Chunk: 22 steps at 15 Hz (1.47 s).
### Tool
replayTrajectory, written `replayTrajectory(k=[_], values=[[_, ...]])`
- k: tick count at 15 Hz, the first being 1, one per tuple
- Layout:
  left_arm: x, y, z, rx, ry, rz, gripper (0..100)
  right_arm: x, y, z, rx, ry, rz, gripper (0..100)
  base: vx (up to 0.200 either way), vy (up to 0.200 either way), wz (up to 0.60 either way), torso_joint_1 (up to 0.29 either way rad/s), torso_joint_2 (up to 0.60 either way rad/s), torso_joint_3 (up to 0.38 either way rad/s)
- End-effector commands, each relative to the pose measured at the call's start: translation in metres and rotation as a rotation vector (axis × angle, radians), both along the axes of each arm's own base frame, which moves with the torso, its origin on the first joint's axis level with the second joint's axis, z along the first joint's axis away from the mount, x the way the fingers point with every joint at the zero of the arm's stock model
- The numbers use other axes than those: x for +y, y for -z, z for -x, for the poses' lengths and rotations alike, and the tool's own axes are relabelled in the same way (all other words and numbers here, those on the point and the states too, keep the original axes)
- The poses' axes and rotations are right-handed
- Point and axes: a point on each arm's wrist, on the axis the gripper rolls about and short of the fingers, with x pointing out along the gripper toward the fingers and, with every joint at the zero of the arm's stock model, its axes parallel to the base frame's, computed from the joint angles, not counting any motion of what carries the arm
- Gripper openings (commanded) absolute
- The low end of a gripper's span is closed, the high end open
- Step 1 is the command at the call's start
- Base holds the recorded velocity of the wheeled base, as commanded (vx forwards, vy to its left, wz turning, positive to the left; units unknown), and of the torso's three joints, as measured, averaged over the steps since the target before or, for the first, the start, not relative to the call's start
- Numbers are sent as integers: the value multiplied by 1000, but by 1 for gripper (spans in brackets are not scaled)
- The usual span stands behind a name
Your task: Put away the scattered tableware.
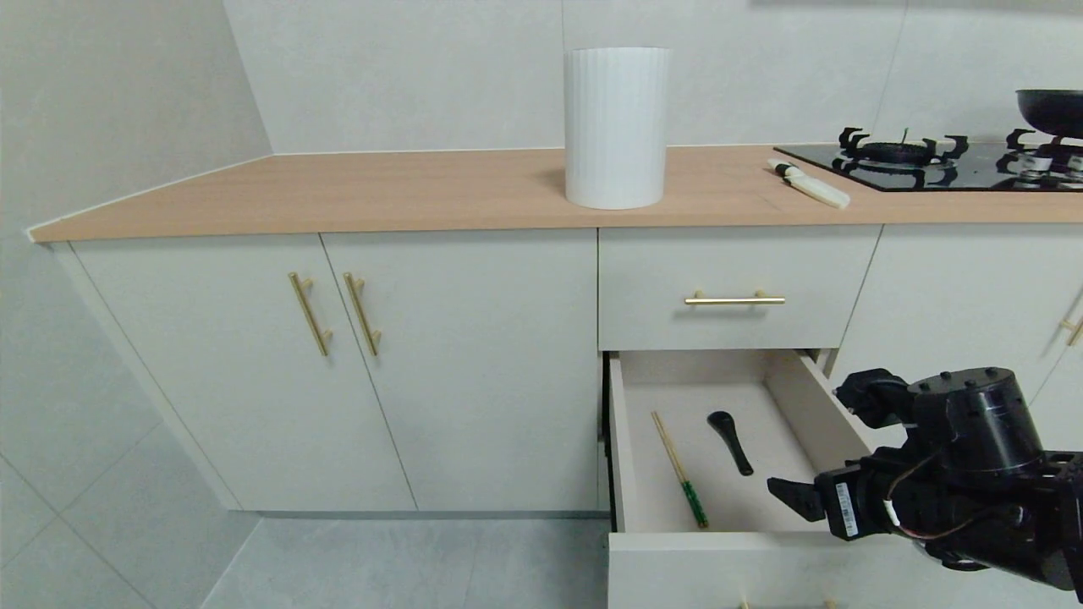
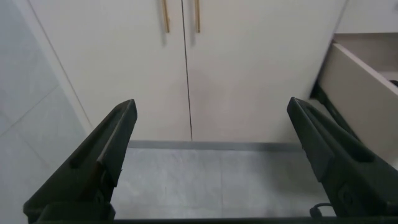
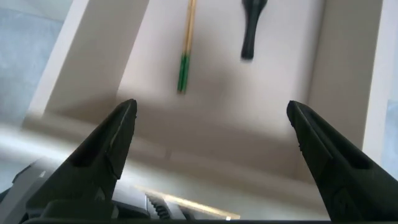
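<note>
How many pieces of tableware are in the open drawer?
2: green-tipped chopsticks on the left, black spoon just right of them. The right hand covers the drawer's near-right corner, so more may hide there.

A white ribbed canister (image 1: 617,127) stands on the countertop (image 1: 381,190), stove (image 1: 898,157) nearby.

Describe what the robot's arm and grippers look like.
The right arm is matte black, with a rounded cylindrical joint housing, a white barcode label and thin exposed cables. The left gripper and right gripper each have two black, wedge-shaped tapering fingers.
</note>
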Motion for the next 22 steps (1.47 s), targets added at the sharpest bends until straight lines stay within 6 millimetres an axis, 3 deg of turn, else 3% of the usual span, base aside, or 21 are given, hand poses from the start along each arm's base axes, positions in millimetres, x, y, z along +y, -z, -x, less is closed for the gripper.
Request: replayTrajectory(k=[1,7,16,18,22], values=[[0,0,0,2,0,9,100,1,1,0,4,-4,2,100,0,0,0,0,0,0],[0,-1,0,-2,0,11,100,4,3,4,12,-26,9,100,0,0,0,0,0,0],[0,-1,0,-2,0,11,100,28,36,44,179,-256,170,100,0,0,0,0,0,0],[0,-1,0,-2,0,11,100,32,48,37,221,-244,198,100,0,0,0,0,0,0],[0,-1,0,-2,0,11,100,38,55,6,204,-23,206,100,0,0,0,0,0,0]])
